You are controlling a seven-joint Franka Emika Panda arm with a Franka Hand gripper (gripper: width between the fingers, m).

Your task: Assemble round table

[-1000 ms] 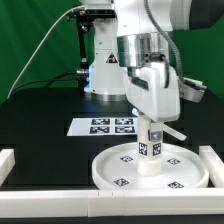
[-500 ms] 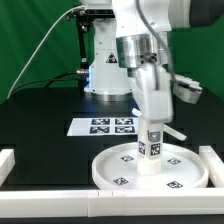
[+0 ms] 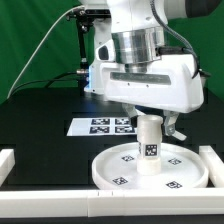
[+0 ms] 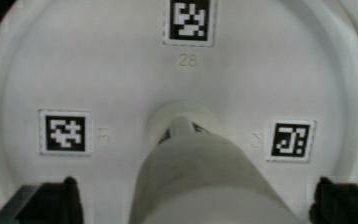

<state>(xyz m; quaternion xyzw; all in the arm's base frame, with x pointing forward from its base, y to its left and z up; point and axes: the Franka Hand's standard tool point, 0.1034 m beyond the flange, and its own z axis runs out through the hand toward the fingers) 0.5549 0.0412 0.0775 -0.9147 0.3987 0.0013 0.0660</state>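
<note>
The round disc (image 3: 103, 170) is white, dotted with black-and-white square tags. The cylinder leg (image 3: 149, 130) is white too, with such tags. The marker board (image 3: 103, 126) carries black-and-white tags on white. The table (image 3: 40, 130) is black, the border rails (image 3: 60, 207) white, the backdrop (image 3: 30, 40) green.

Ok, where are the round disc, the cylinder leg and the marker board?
round disc (image 3: 101, 170): exterior view, rim on the exterior view's left.
cylinder leg (image 3: 149, 133): exterior view, upper side wall.
marker board (image 3: 100, 126): exterior view, a printed tag near its middle.
</note>
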